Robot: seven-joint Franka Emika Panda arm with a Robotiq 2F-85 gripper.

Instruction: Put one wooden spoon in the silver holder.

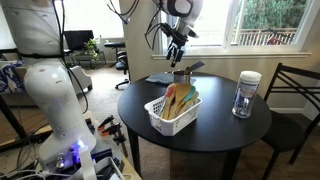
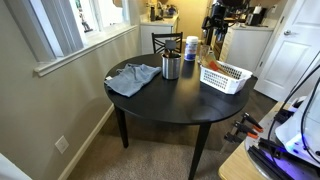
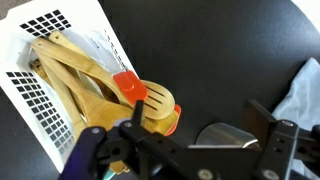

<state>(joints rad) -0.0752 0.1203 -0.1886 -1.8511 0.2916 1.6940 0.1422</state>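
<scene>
Several wooden spoons (image 3: pixel 72 72) lie in a white slatted basket (image 3: pixel 35 85), along with a slotted wooden spatula and a red-headed utensil (image 3: pixel 128 88). In an exterior view the wooden utensils (image 1: pixel 180 100) stick up out of the basket (image 1: pixel 160 118). The silver holder (image 3: pixel 225 137) stands upright next to the basket and has a utensil sticking up out of it; it shows in both exterior views (image 1: pixel 182 76) (image 2: pixel 171 67). My gripper (image 3: pixel 198 112) is open and empty. It hangs in the air above the holder and the near end of the basket (image 1: pixel 176 45).
A blue-grey cloth (image 1: pixel 160 77) (image 2: pixel 133 78) (image 3: pixel 305 95) lies beside the holder on the round black table (image 1: pixel 215 135). A clear glass jar with a white lid (image 1: pixel 245 95) (image 2: pixel 190 48) stands near the table edge. A chair (image 1: pixel 295 90) is at the table.
</scene>
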